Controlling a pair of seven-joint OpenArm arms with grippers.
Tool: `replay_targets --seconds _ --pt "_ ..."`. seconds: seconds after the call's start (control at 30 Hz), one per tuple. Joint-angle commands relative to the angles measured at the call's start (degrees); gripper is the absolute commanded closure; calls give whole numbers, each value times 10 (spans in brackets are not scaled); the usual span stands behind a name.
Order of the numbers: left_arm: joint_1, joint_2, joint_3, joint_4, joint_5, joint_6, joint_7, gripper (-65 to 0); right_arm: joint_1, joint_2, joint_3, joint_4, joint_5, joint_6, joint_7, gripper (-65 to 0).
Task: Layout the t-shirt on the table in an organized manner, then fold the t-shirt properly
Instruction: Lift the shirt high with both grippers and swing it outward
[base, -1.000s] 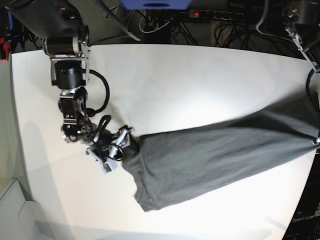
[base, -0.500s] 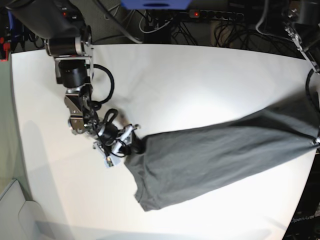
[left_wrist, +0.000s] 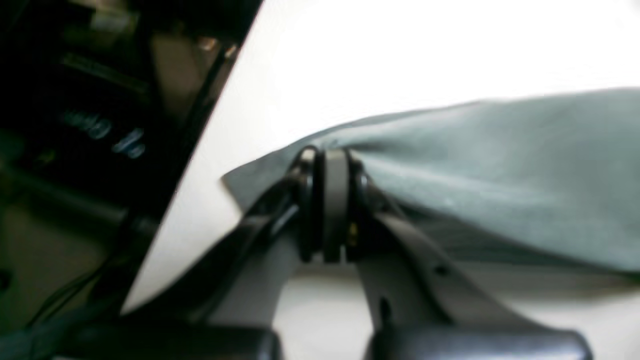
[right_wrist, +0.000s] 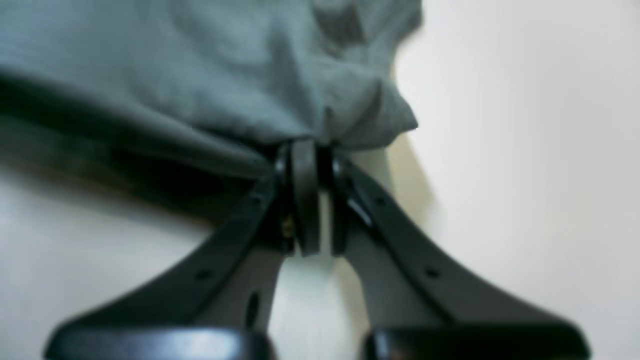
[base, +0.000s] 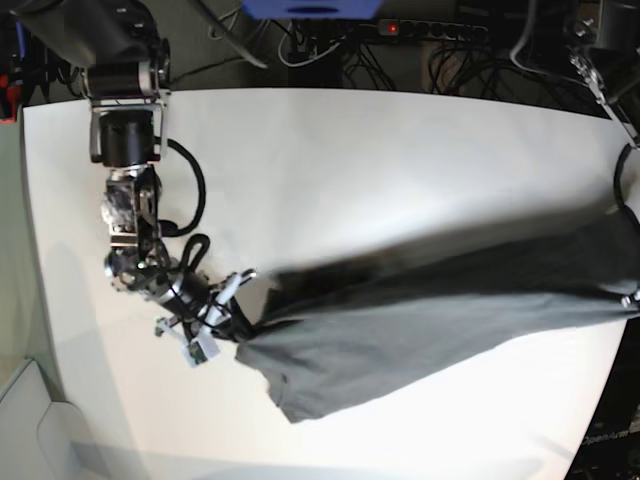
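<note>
Two grippers, left (left_wrist: 330, 210) and right (right_wrist: 307, 200), each clamp an end of the dark t-shirt (base: 420, 320), stretched across the white table (base: 330, 170).

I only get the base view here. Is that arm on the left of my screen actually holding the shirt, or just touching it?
Observer: Holding. In the right wrist view, the right gripper is pinched shut on a bunched edge of the shirt.
Operator: And the other end, at my screen's far right?
Observer: The left wrist view shows the left gripper shut on the shirt's edge too, right by the table edge.
Operator: Is the cloth lifted there?
Observer: In the left wrist view it rises off the table at the gripper, with shadow underneath.
</note>
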Motion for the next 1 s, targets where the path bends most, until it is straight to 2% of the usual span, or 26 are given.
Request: replay_targets --seconds 0.0,0.17,0.37,0.57,0.83,0.97 --pt "-15 -13 -3 10 -14 3 -10 -4 18 4 2 32 10 2 5 0" --pt "-41 -13 -3 10 -77 5 -11 -4 21 5 3 160 10 2 -67 0" --pt "-73 -12 -17 8 -135 5 -11 -4 32 5 36 304 8 2 -139 0" --pt "-92 27 -86 2 -186 5 -45 -4 45 6 85 407 7 2 -204 0" --pt "-116 56 -64 2 -188 5 -63 -4 42 51 102 485 6 2 -231 0" --pt "-139 74 -31 -2 -183 5 -79 -4 45 58 126 480 7 2 -238 0"
